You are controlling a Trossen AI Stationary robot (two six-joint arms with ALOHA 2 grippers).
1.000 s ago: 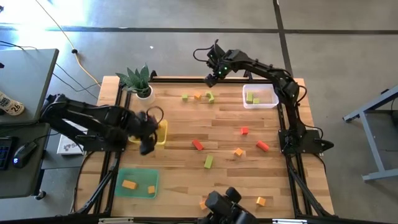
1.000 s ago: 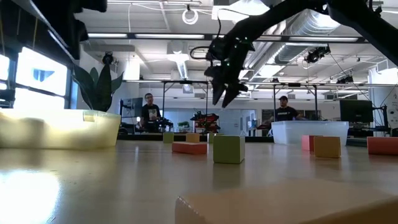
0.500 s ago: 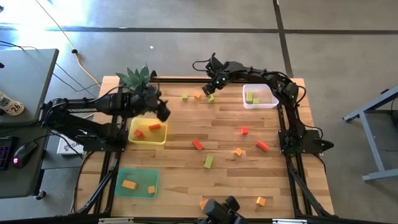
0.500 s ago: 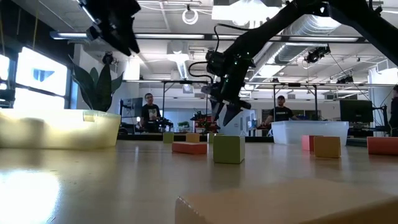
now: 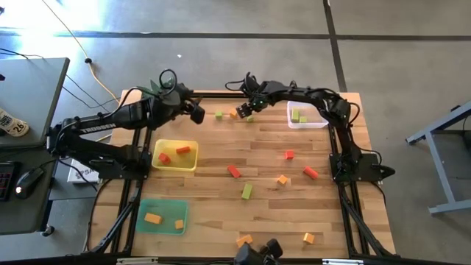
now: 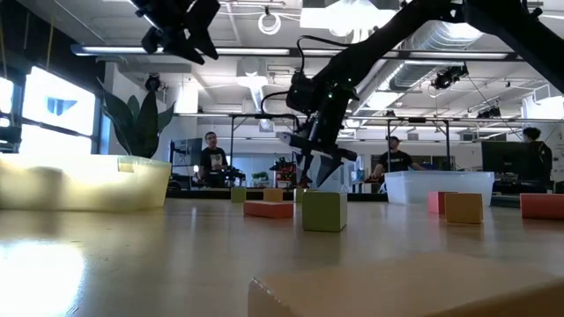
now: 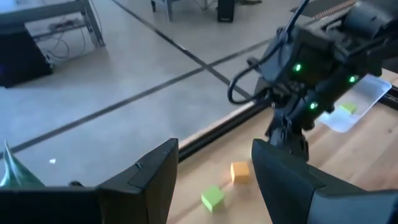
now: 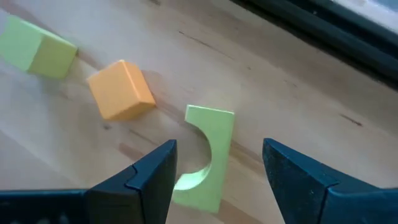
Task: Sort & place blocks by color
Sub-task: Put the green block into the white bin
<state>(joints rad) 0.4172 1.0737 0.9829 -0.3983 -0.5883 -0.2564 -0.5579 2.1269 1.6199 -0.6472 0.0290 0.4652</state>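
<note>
Since half a second ago, right pincer (image 8: pixel 214 171) has dropped lower over the light green arched block (image 8: pixel 207 155), fingers spread wide, straddling it; contact unclear. Orange cube (image 8: pixel 121 89) sits just beside that block. Left pincer (image 5: pixel 197 112) hovers open near the plant (image 6: pixel 137 119).

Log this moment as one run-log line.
right gripper: open, fingers straddling green arch block, far table edge | left gripper: open, empty, raised nearby | yellow tray: two red blocks
</note>
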